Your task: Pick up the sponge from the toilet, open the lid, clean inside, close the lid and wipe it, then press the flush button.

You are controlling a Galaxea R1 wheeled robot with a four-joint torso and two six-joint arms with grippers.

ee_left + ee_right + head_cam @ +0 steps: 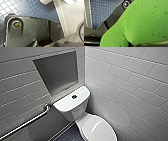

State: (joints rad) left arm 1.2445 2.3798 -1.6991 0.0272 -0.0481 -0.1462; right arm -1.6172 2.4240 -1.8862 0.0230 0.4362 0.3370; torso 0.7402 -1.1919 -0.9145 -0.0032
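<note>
The sponge (144, 22) is being gripped by the right jaws. In the right wrist view its bright green, pitted foam is being held close against the camera. A crease is being pressed into it near 1 edge, where a dark part of the robot is touching it. Behind the sponge, a dark wrist plate (114, 16) with 1 round fitting is being shown against a floor (102, 12) of small blue tiles.

In the head view, the toilet (77, 110) is being seen standing in the corner formed by 2 white-tiled walls (130, 79). The lid (98, 129) is lying closed over the bowl. The flush button (74, 96), round and dark, is sitting in the middle of the flat cistern top (65, 103). A recessed grey niche (57, 70) is being shown in the wall above the cistern. A metal grab bar (25, 124) is being carried, slanting, on the wall beside the toilet.

In the left wrist view, the left arm's dark plate (28, 32) is being held over the blue floor, beside a wall of white tiles (75, 18). Whether the left jaws are open or closed cannot be told.
</note>
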